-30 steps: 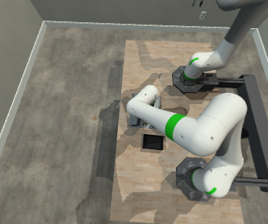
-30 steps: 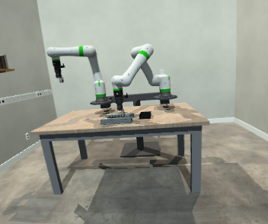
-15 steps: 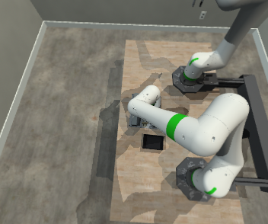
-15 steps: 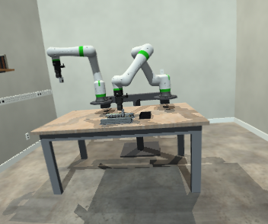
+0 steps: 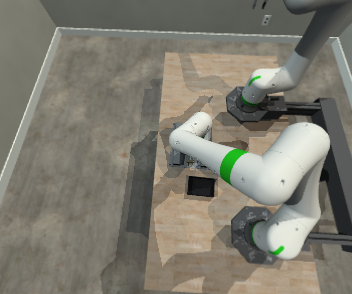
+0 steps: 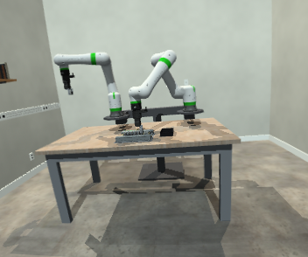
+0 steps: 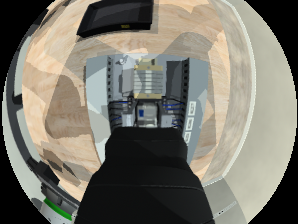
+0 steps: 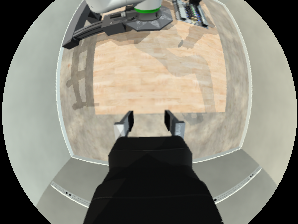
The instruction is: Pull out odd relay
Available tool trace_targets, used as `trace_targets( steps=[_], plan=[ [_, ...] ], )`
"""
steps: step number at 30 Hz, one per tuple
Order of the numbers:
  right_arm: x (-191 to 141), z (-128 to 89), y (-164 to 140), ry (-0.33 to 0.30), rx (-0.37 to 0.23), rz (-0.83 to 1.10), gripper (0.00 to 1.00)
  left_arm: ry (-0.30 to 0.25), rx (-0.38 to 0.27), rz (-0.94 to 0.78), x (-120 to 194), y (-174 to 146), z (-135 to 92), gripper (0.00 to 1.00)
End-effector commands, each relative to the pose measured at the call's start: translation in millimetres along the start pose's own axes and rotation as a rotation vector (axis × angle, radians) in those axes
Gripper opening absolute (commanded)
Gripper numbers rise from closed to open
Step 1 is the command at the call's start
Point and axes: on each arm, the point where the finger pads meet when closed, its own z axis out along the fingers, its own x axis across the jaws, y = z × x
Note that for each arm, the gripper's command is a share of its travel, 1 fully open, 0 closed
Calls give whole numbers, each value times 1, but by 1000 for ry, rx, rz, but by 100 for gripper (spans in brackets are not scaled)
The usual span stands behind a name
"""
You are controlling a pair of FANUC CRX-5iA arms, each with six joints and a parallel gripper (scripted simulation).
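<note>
The relay panel point(image 5: 177, 158) point(image 6: 133, 139) point(image 7: 98, 87) lies on the table; no tilt shows. My left gripper point(image 6: 137, 126) is over it, pointing down, shut on a pale, clear-cased relay with a blue button point(image 7: 147, 114). How far that relay is out of its socket cannot be told. In the left wrist view the other relays are hidden behind the gripper body. The black parts tray point(image 5: 201, 195) point(image 6: 167, 132) point(image 7: 107, 29) stands beside the panel's terminal end. My right gripper point(image 6: 69, 91) point(image 8: 149, 116) is open and empty, high up.
A terminal block point(image 7: 148, 81) and grey wire ducts point(image 7: 186, 82) stand on the panel near the relays, with blue wires between. The left forearm point(image 5: 205, 150) covers part of the panel in the top view. The right arm is away from the panel, beyond the table's end.
</note>
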Motion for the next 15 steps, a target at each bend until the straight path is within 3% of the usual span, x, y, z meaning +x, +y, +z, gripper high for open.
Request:
trace_targets(
  steps=[1, 15],
  plan=[
    [0, -1, 0, 0, -2, 0, 100, 4, -2, 0, 1, 1, -1, 0],
    [0, -1, 0, 0, -2, 0, 100, 30, -2, 0, 0, 1, -1, 0]
  ],
)
